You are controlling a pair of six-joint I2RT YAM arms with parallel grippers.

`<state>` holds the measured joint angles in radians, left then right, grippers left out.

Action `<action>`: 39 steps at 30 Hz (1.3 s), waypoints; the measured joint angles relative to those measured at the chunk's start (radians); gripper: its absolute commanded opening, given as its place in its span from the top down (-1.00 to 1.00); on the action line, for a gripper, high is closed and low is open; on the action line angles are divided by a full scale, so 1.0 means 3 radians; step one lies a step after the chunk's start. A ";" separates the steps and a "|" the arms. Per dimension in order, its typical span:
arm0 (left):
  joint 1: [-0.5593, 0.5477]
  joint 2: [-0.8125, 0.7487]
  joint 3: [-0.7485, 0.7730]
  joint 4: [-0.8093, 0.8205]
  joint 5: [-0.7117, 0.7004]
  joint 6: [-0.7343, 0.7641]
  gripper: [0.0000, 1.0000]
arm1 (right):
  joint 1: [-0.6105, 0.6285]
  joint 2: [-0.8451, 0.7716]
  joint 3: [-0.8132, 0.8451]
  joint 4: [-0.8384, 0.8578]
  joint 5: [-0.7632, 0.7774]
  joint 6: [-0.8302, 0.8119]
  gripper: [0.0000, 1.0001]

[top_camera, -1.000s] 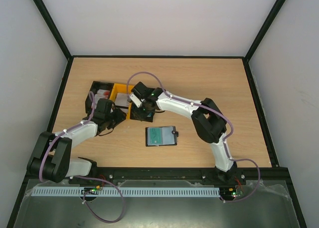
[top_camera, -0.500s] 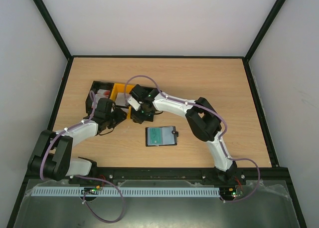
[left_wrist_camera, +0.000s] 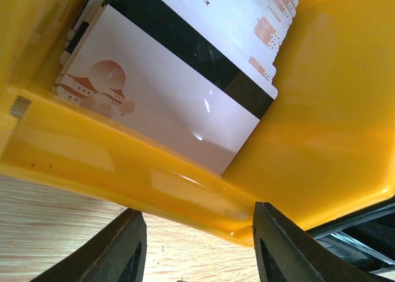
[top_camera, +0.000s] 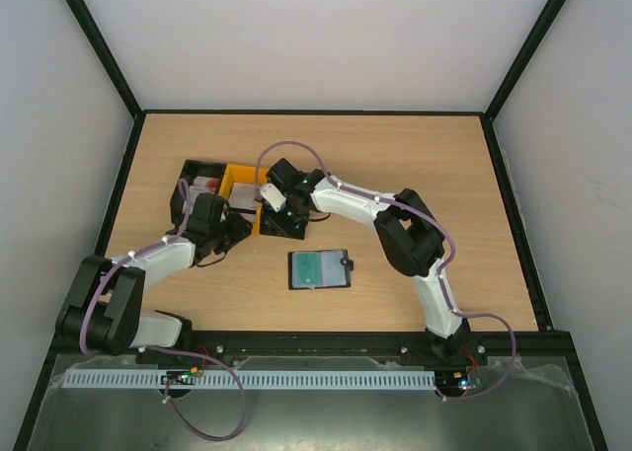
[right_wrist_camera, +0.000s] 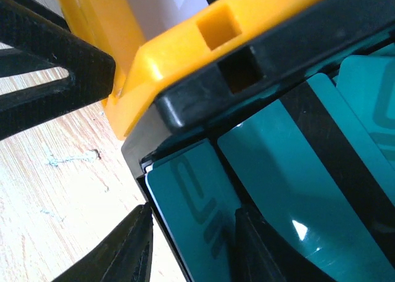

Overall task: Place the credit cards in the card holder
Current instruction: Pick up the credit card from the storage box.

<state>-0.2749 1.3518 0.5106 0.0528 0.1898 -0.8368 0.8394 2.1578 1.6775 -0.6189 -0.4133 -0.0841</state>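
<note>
The card holder (top_camera: 319, 269) lies open on the table with a teal card showing in it. Teal credit cards (right_wrist_camera: 296, 171) lie in a black bin (right_wrist_camera: 203, 91). My right gripper (right_wrist_camera: 188, 248) is open over that bin's corner, one finger outside the wall and one over a teal card (right_wrist_camera: 197, 226); it also shows in the top view (top_camera: 276, 212). White credit cards with a dark stripe (left_wrist_camera: 166, 103) lie in the yellow bin (left_wrist_camera: 321, 128). My left gripper (left_wrist_camera: 199, 248) is open at that bin's near wall, holding nothing; it also shows in the top view (top_camera: 238, 231).
A second black bin (top_camera: 191, 171) at the far left holds red-and-white cards (top_camera: 205, 186). The yellow bin (top_camera: 237, 178) stands between the two black bins. Both arms crowd the bins. The table's raised black edge (top_camera: 316, 112) runs round it.
My right wrist has shifted a little over the bins, first nearer and then back. The left arm and the card holder have not moved.
</note>
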 measured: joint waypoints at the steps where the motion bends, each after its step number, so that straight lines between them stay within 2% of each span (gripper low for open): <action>1: 0.0000 0.0000 0.0000 0.0001 0.0000 0.0000 0.02 | -0.0011 -0.0001 -0.0003 0.0003 -0.0018 0.0009 0.30; 21: -0.0006 0.0006 0.0000 0.0010 0.0001 0.0011 0.03 | -0.0089 -0.0136 -0.0141 0.0038 -0.0219 0.0036 0.23; 24: -0.0006 0.0006 0.0000 0.0011 0.0001 0.0011 0.03 | -0.0094 -0.0142 -0.0150 0.0039 -0.0228 0.0047 0.31; 33: -0.0015 0.0006 0.0000 0.0013 0.0000 0.0011 0.03 | -0.0167 -0.0144 -0.0167 0.0102 -0.0235 0.0141 0.95; 39: -0.0022 -0.0010 0.0000 -0.0006 -0.0005 0.0024 0.01 | -0.0244 -0.0155 -0.0159 0.0214 -0.0023 0.0259 0.96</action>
<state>-0.2813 1.3487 0.5106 0.0509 0.1883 -0.8295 0.7662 2.1113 1.6299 -0.5549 -0.4202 -0.0063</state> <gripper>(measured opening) 0.488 0.027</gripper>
